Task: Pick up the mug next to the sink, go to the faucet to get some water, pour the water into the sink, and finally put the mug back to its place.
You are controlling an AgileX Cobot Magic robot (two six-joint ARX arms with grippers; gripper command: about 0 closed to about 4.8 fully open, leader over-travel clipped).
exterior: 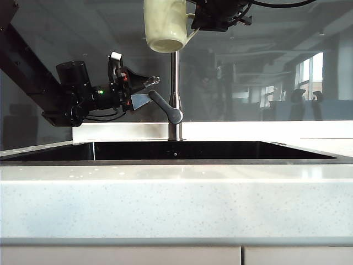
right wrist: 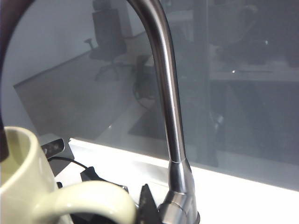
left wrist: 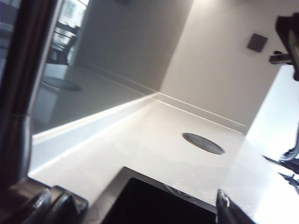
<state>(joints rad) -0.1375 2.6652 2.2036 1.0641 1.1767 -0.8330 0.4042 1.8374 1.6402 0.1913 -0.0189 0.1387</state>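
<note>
Exterior view: the right end effector is clamping the mug by its handle at top centre, above the sink. The left end effector, jaws apart, is sitting at the faucet lever. Left wrist view: the table is filling the middle. Right wrist view: the mug is sitting lower left, beside the faucet.

Pale speckled stone bench runs full width w/ a thick front edge; cabinet fronts show just below it. Black-walled sink w/ thin grey metal rim is sunk into the top, and the brushed-steel faucet stands on the bench strip right behind it. Left wrist view: dark round disc lies flush in the bench near the sink corner.
</note>
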